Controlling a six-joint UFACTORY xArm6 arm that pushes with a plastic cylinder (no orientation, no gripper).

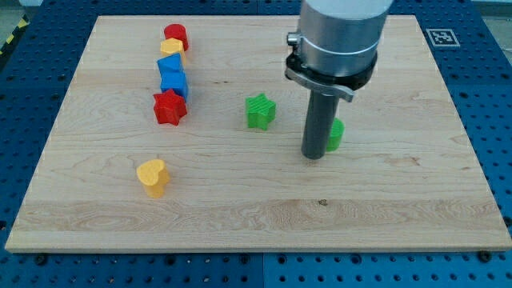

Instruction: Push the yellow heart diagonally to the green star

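Note:
The yellow heart (152, 177) lies on the wooden board at the view's lower left. The green star (260, 111) sits near the board's middle, up and to the right of the heart. My tip (314, 155) rests on the board right of the green star and far to the right of the heart, touching neither. A second green block (336, 134), its shape partly hidden, sits just behind the rod on its right side.
A column of blocks stands at the view's upper left: a red block (176, 36), a yellow block (171, 50), two blue blocks (172, 77) and a red star (170, 107). The wooden board (384, 208) lies on a blue perforated table.

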